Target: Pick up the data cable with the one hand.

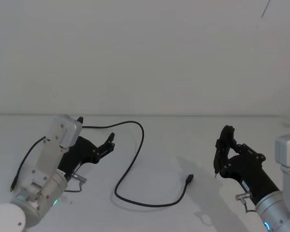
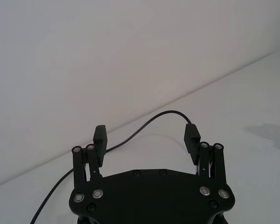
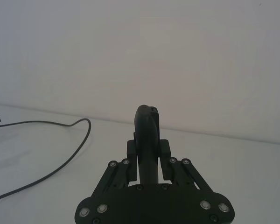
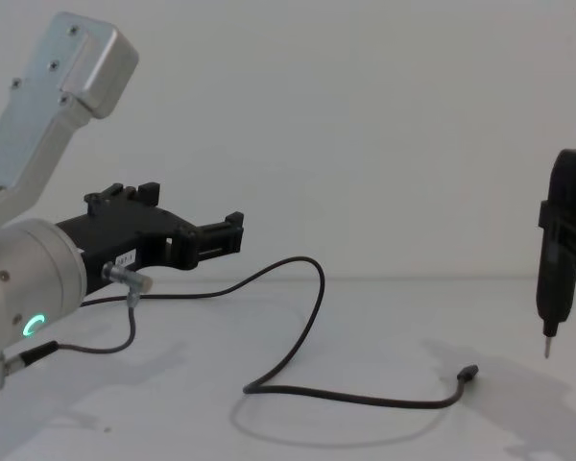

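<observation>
The data cable [image 1: 135,159] lies slack on the white table, running from behind my left arm, curving round and ending in a small black plug [image 1: 190,178]. The chest view shows the data cable [image 4: 312,298] flat on the surface, plug [image 4: 469,373] to the right. My left gripper [image 1: 109,143] is open and holds nothing; it hovers just left of the cable's upper bend. In the left wrist view the left gripper [image 2: 146,136] has the data cable [image 2: 170,112] arcing beyond its fingertips. My right gripper [image 1: 228,153] is at the right, shut on a black pen-shaped tool [image 1: 226,137].
The white table [image 1: 154,145] meets a plain white wall behind. A grey wire with a silver connector [image 4: 127,279] hangs off my left wrist. The pen-shaped tool [image 4: 555,269] points down above the table, right of the plug, and the right wrist view shows it [image 3: 147,126] upright.
</observation>
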Motion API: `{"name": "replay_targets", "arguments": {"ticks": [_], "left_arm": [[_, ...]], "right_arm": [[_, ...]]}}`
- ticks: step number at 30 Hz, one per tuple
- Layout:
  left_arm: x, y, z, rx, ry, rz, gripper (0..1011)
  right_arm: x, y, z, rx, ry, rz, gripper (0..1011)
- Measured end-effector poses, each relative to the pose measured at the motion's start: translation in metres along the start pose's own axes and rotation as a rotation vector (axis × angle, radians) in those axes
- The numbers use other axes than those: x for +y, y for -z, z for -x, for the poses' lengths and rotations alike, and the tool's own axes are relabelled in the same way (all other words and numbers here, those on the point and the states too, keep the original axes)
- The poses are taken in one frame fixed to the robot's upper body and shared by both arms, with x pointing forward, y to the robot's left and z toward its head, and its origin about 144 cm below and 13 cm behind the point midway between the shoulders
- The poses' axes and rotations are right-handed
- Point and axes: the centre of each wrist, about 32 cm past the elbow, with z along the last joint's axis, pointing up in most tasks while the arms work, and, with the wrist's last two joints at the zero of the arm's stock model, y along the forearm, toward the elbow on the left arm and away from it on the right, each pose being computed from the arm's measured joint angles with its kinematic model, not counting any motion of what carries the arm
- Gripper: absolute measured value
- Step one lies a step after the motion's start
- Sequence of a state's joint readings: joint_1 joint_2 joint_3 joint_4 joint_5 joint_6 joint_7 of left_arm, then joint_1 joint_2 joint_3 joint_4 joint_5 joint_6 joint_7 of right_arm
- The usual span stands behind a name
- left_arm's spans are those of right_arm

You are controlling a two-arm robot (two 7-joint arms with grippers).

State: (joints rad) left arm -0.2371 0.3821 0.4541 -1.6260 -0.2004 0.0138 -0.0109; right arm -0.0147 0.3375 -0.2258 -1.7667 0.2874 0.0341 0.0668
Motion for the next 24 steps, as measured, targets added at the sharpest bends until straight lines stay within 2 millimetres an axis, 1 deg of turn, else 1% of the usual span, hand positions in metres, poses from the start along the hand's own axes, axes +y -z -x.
{"name": "replay_targets", "arguments": {"ticks": [24], "left_arm": [[0.0, -0.0001, 0.0, 0.0, 0.0, 0.0, 1001]], "right_arm": [[0.0, 0.0, 0.0, 0.0, 0.0, 0.0, 283]]}}
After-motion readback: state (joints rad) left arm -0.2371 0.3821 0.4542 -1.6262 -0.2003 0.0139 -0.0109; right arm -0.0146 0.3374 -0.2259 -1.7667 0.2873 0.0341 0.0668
